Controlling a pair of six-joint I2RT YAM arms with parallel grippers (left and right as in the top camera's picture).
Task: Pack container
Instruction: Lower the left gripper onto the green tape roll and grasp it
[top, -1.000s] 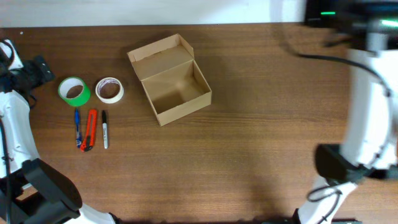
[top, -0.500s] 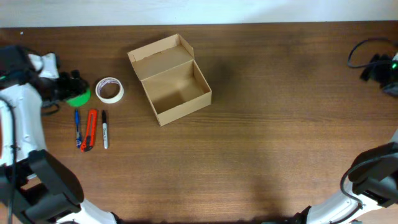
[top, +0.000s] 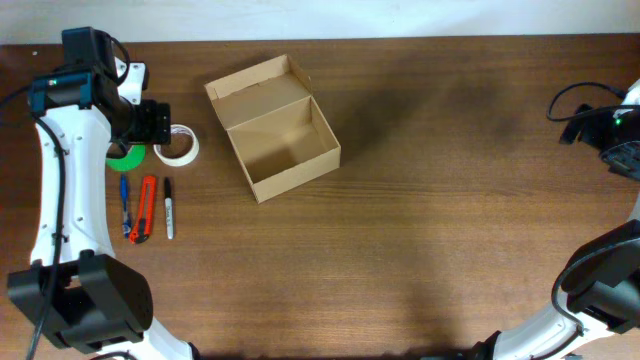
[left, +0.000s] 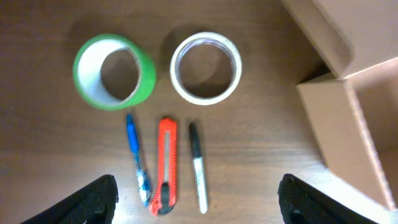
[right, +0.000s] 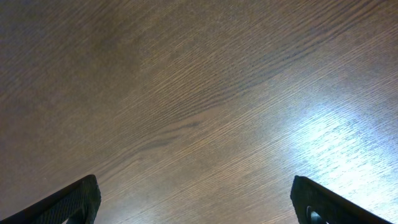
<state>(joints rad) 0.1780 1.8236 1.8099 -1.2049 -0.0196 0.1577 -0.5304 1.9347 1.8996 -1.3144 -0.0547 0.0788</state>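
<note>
Currently: container (top: 297, 174) left of centre, lid open, empty. Likely light, thin cardboard, crushable; hold by side wall. Left gripper (left: 197, 186) spread wide, empty, by white tape roll (left: 206, 67). Right gripper (right: 196, 202) spread wide, empty.

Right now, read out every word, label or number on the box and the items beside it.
No text can be read.
Cardboard box: plain, no print.
Black marker: any print on its barrel is too small to read.
Green tape, white tape, orange cutter, blue pen: no markings visible.
</note>
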